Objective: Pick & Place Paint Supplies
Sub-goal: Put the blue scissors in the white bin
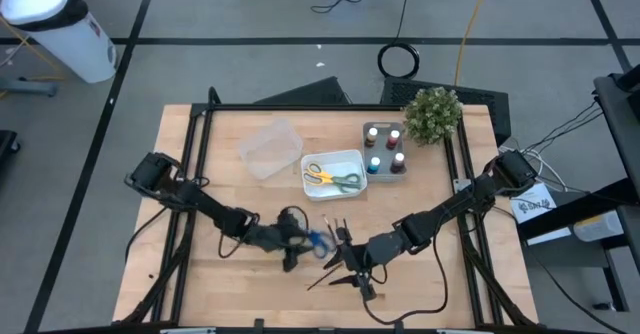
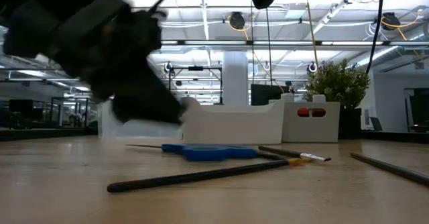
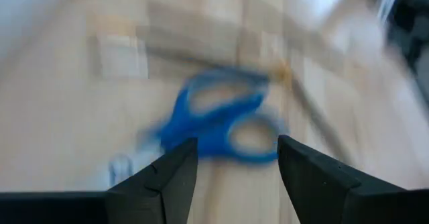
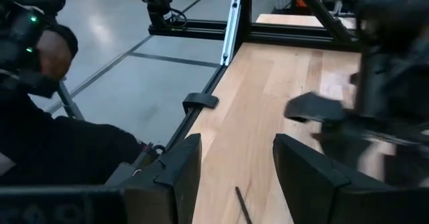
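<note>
Blue scissors [image 3: 218, 127] motion-blurred in left wrist view, blades indistinct. Left pincer [image 2: 144, 103] a dark smear in low view. Paint pots [image 1: 384, 149] small but colours distinguishable. Brush [image 4: 242, 205] cut off by frame edge.

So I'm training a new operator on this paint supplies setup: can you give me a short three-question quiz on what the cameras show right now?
1. True or false: the blue scissors are already in the white tray.
2. Which gripper has the blue scissors straight ahead of its open fingers? A) left gripper B) right gripper C) neither
3. Fill in: the white tray holds two pairs of scissors, one with orange-yellow handles and one with ____ handles.

Key: 1 false, they lie on the table among the brushes; 2 A; 3 green.
</note>
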